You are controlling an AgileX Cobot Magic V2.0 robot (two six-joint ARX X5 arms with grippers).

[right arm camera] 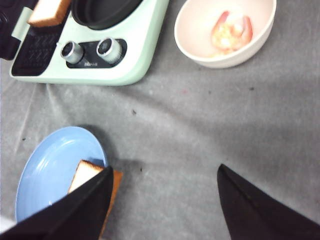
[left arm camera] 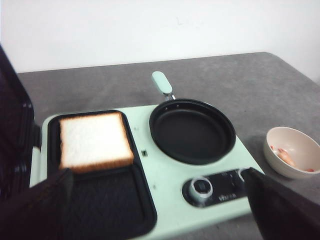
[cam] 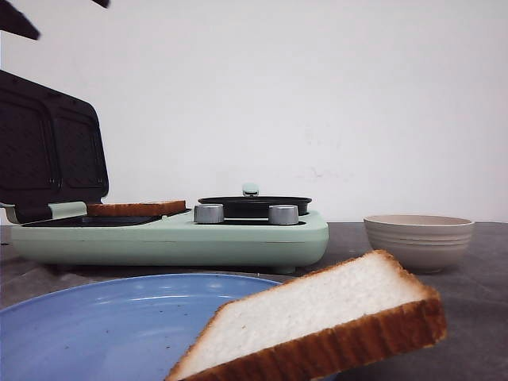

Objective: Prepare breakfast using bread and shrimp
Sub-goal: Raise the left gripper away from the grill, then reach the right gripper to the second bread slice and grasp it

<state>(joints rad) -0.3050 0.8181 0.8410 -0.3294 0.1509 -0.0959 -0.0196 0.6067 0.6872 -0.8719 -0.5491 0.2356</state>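
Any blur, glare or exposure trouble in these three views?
Front view: near bread slice sharp, plain wall bright. Left wrist view: soft throughout, bowl and shrimp blurred, wall washed out. Right wrist view: fairly sharp, shrimp slightly overexposed, dark left tool finger unfocused.

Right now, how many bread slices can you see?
2. One bread slice lies in the sandwich maker's open grill tray. The other bread slice rests partly on the blue plate, overhanging its rim.

The raised lid (cam: 48, 143) walls off the breakfast maker (cam: 171, 238) on its left. Open grey tabletop (right arm camera: 200, 130) separates the blue plate (right arm camera: 55, 170), bowl (right arm camera: 225, 32) and appliance.
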